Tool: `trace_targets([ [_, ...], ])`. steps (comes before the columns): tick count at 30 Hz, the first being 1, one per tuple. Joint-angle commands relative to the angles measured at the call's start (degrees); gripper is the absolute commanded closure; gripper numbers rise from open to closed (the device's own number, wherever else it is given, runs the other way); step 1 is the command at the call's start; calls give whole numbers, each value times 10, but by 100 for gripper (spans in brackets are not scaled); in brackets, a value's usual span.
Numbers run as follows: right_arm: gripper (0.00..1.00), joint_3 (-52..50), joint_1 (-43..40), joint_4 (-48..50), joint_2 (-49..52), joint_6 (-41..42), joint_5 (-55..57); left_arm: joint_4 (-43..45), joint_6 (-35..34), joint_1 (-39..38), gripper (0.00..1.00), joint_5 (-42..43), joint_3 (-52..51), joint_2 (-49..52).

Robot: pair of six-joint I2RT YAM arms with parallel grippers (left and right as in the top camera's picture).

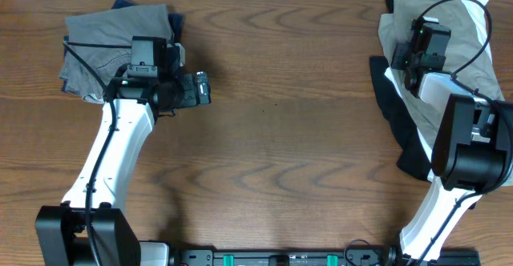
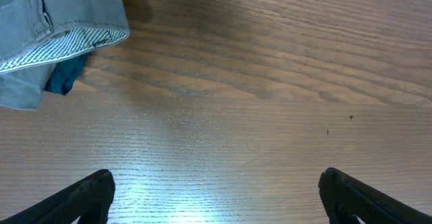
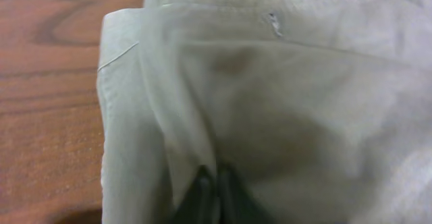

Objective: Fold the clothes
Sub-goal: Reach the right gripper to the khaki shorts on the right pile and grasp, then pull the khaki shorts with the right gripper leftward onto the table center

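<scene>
The table [image 2: 270, 82] is showing brown wood grain, smooth and catching a soft sheen low in the left wrist view. The khaki shorts [image 3: 283, 102] are looking like matt woven cotton with stitched seams, and the grey garment [image 1: 104, 30] at the upper left is lying as soft matt cloth, its inner band finely patterned. The arm shells [image 1: 120, 146] are gleaming as smooth white plastic.

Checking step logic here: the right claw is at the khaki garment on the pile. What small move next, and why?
Probably lift the right claw slightly and draw the khaki shorts toward the middle of the table: its jaws are shut on a fold of them, and they lie crumpled atop the other clothes.
</scene>
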Motion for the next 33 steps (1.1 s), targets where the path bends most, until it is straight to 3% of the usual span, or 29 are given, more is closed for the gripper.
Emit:
trace_targets([
  [1,99,12,-6,-2,5,4,4,0,1,-1,4,-7,12,1],
  [15,99,23,39,-148,-196,4,-151,14,1,13,3,-7,34,-7],
  [22,99,23,148,-186,-284,4,-169,-20,1,60,3,-7,76,-35],
  [33,99,23,333,-191,-285,36,-167,-54,1,140,3,-7,81,-70],
])
